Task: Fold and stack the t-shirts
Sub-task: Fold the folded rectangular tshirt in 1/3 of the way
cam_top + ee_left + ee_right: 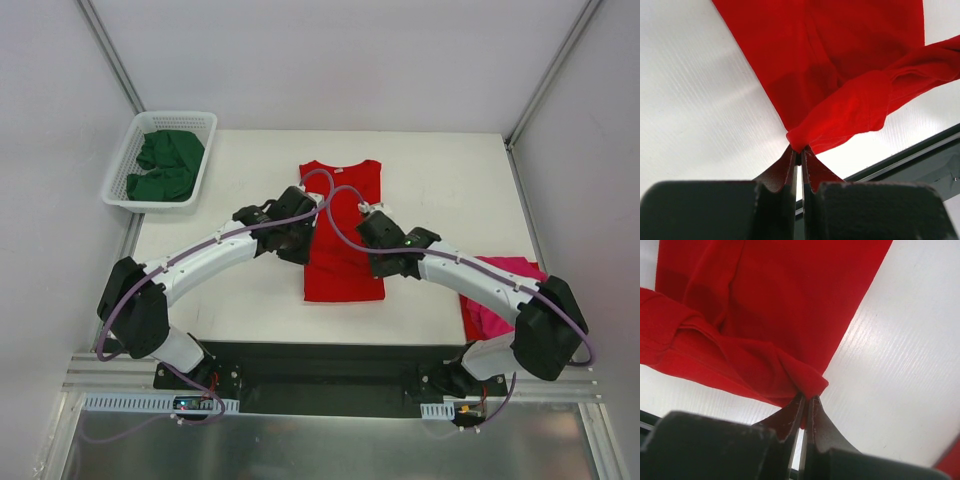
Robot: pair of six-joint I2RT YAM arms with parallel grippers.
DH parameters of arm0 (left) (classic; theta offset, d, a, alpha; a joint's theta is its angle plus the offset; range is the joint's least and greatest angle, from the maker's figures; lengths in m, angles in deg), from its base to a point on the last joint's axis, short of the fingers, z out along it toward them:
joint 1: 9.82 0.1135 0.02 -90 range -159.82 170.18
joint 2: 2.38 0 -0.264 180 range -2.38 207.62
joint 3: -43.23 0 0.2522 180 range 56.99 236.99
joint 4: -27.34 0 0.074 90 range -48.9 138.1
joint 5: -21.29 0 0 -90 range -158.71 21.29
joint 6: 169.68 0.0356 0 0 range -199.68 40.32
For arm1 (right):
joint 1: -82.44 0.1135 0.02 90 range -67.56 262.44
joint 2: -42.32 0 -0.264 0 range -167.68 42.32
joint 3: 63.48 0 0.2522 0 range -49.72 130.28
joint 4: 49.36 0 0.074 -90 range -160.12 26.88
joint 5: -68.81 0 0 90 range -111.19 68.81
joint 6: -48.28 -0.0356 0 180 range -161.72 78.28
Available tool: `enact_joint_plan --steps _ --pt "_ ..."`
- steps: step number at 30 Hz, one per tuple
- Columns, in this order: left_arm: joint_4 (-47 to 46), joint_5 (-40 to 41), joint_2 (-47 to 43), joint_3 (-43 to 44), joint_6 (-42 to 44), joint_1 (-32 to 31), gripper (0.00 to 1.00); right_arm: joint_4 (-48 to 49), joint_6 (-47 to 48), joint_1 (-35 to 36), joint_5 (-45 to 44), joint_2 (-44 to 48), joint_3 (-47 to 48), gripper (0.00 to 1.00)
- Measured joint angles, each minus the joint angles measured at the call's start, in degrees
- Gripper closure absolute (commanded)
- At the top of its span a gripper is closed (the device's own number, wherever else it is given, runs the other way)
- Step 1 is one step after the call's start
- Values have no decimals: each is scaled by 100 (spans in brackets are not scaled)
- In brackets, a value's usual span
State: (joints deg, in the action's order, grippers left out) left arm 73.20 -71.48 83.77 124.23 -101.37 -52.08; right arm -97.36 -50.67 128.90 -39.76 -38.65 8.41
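White plastic lattice forms the basket (122,165) at the far left corner of the table (450,180), and dark green t-shirts (168,165) are heaped inside it. The left gripper (798,156) has its fingers pinched tight on the left edge of the red t-shirt (342,195), raising a fold of cloth. This shirt lies mid-table as a narrow strip. The right gripper (806,402) clamps the opposite edge likewise. A magenta-pink t-shirt (484,322) lies at the near right corner, partly under the right arm.
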Motion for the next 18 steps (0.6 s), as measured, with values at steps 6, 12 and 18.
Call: enact_joint_plan --steps 6,12,18 --pt "0 0 0 2 13 0 100 -173 20 -11 -15 155 59 99" --pt "28 0 20 50 37 39 100 -245 26 -13 -42 164 79 99" --pt "52 -2 192 273 111 111 100 -269 81 -90 -70 162 195 99"
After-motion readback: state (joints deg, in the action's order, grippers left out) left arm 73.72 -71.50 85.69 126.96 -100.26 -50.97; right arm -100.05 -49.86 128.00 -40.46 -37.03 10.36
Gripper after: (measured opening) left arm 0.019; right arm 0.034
